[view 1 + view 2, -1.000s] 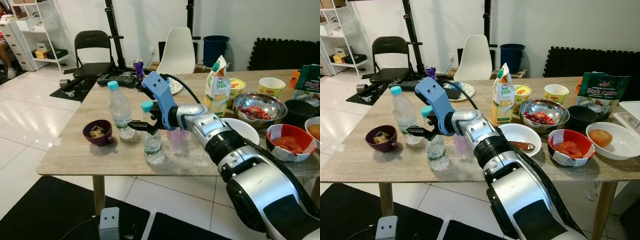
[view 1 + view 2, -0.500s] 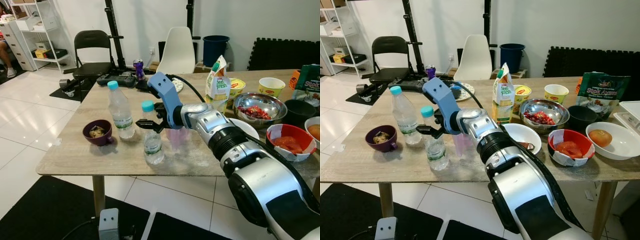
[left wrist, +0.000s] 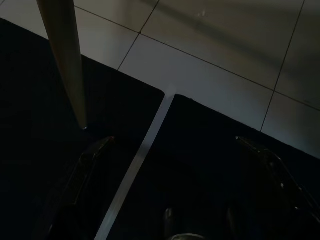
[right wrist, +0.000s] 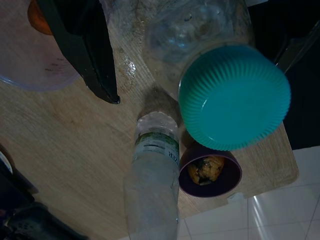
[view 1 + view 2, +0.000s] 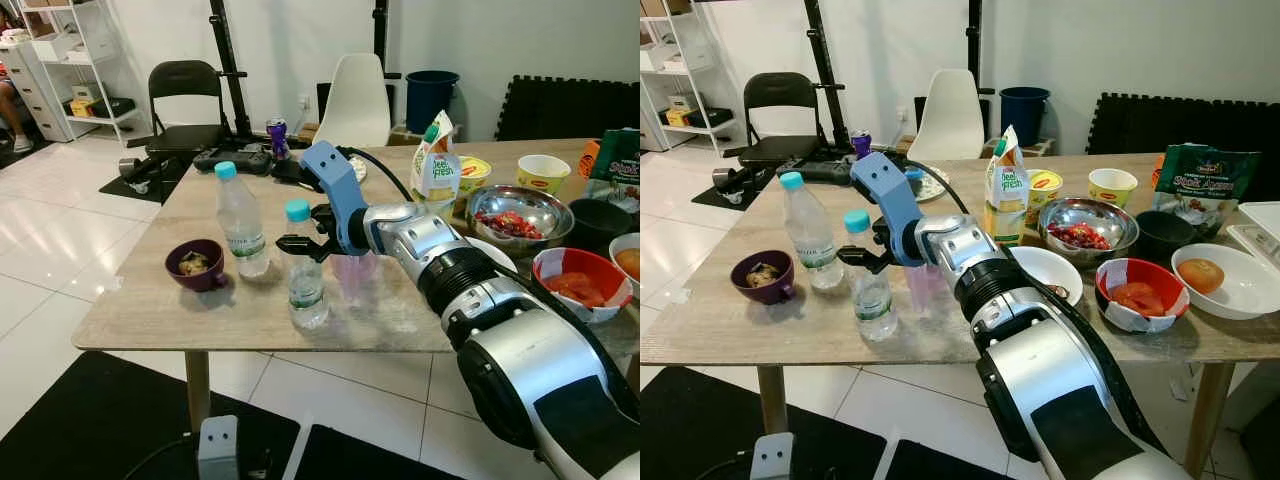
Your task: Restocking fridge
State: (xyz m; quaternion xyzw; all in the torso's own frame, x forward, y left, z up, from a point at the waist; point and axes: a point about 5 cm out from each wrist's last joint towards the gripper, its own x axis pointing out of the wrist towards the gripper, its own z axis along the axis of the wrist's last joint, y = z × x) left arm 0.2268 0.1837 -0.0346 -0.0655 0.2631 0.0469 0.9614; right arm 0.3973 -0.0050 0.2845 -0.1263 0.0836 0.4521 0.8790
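A small water bottle (image 5: 307,290) with a teal cap (image 4: 234,97) stands near the front of the wooden table (image 5: 180,325). My right gripper (image 5: 298,243) is at its neck, just under the cap, and open. In the right wrist view the cap sits between the two black fingers (image 4: 87,55), with a clear gap only on the left. Another water bottle (image 5: 240,225) stands just to the left, with a purple bowl (image 5: 196,265) of food beside it. My left gripper (image 3: 175,145) hangs open over a dark floor mat.
A clear pinkish cup (image 5: 354,275) stands right of the front bottle. Further right are a juice carton (image 5: 435,170), a metal bowl (image 5: 518,212), a red bowl (image 5: 580,282) and cups. Chairs (image 5: 185,100) stand behind the table. A table leg (image 3: 62,55) is near the left gripper.
My right gripper has shifted a little to the right, from in front of the front bottle to its neck under the cap. The bottles have not moved.
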